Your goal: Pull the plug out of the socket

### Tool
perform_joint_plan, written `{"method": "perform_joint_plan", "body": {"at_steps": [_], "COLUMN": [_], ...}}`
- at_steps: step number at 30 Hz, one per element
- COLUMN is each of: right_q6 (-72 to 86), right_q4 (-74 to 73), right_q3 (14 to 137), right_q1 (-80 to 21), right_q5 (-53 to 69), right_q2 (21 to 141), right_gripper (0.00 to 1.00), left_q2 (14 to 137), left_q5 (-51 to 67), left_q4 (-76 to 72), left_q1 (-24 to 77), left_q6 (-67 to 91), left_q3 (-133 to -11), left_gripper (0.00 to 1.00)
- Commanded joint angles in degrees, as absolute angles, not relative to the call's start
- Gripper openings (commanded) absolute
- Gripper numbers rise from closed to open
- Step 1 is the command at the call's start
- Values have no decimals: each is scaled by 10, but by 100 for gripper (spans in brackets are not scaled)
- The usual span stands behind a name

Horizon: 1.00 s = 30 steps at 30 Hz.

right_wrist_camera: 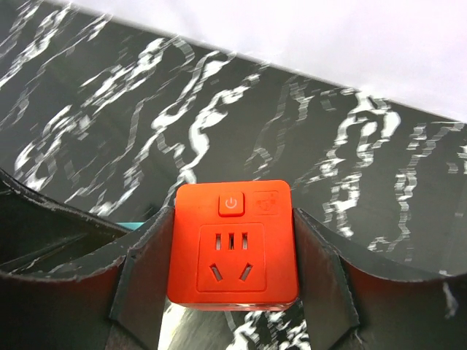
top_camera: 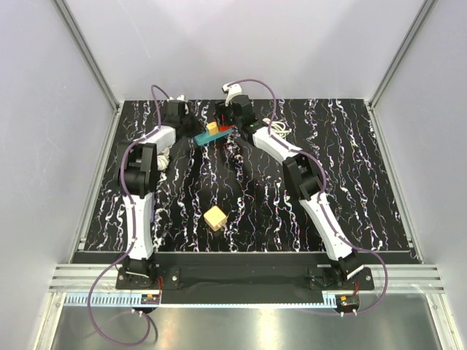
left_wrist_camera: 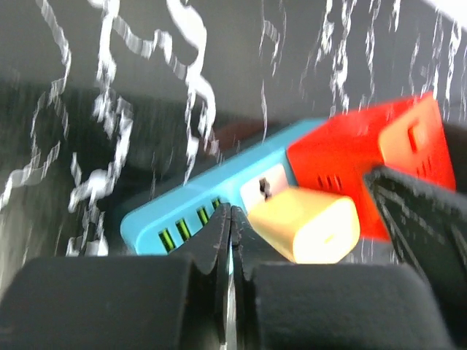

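At the far middle of the surface [top_camera: 350,182], the left tool [left_wrist_camera: 230,226] is closed, fingers together, before the socket [left_wrist_camera: 186,211], which holds a pale yellow plug [left_wrist_camera: 306,222] and the red plug [right_wrist_camera: 232,240], gripped by the right tool [right_wrist_camera: 235,255].

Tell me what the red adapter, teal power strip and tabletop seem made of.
Red adapter: likely moulded plastic, satin finish, crisp slots and button. Teal power strip: probably smooth plastic, though blurred. Table: black with white marble-like veining, perhaps printed laminate or mat; cannot tell which.
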<state>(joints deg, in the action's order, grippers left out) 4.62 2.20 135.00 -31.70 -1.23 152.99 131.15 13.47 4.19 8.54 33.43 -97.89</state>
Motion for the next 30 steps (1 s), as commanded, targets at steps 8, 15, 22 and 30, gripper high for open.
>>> {"method": "perform_joint_plan", "body": {"at_steps": [8,15,22,30], "right_q6": [4,-23,-9,-4], "right_q4": [58,119,145,145], "right_q3": [1278,1169,1120,1121], "right_q1": [-315,-308,-273,-260], "right_q5": [65,95,145,192], "right_q2": [1437,1382,1368,1372], "right_gripper": [0,0,0,0], "left_q2": [1114,1119,1133,1105], "left_q5": [201,229,239,196], "left_q4": [40,54,70,47], "left_q1": [63,114,159,161], "left_q6": [285,164,24,-26], "left_q3": [-845,-868,-881,-823], "left_gripper": [60,71,59,50]}}
